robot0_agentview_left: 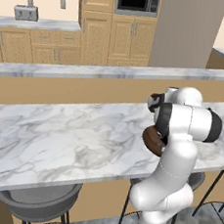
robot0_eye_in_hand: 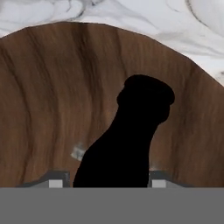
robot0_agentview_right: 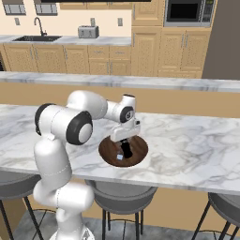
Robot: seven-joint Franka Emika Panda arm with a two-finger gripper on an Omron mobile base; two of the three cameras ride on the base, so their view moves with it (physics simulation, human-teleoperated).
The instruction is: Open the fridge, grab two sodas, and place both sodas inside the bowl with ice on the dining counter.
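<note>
Gripper [robot0_agentview_right: 124, 151] hangs over the dark brown bowl [robot0_agentview_right: 138, 154] on the dining counter [robot0_agentview_right: 187, 140], its jaws flanking the black bottle [robot0_eye_in_hand: 127, 140]; whether they clamp it I cannot tell. Bottle lies inside the bowl, so one soda looks nearly delivered, the can judged outstanding

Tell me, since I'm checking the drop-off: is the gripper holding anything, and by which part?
The black bottle lies between the gripper's fingertips at its lower body, over the bowl. Whether it is still clamped cannot be told.
</note>
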